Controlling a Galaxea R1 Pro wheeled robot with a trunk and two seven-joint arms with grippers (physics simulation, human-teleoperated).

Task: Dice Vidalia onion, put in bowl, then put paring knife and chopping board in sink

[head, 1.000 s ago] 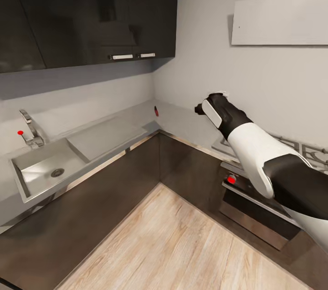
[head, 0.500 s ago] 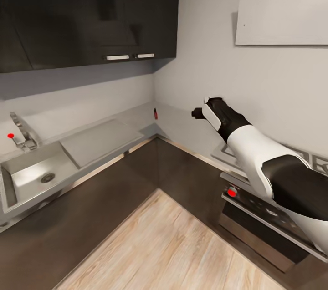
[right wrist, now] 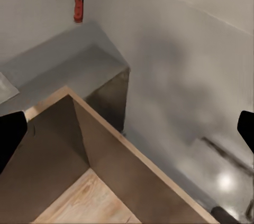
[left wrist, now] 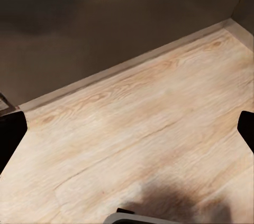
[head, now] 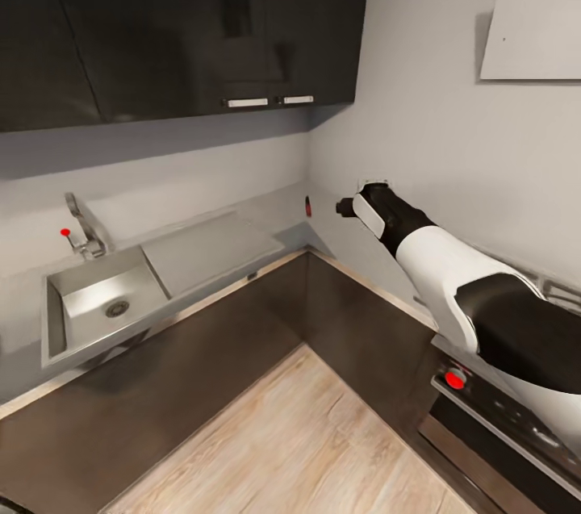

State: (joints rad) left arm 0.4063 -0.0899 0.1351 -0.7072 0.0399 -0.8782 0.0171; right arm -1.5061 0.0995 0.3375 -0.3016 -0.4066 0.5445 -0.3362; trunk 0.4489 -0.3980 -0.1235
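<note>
The right arm is seen in the head view, stretched from the near right toward the far middle, its white forearm followed by a black wrist section. The right gripper is carried at the far end, pointed leftward; whether its jaws are apart cannot be told there. In both wrist views, dark fingertips are shown at opposite edges, so the fingers of each gripper are held wide apart.

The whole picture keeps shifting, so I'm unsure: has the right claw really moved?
Yes: the right claw has drawn nearer the red item, leftward in the head view.
</note>
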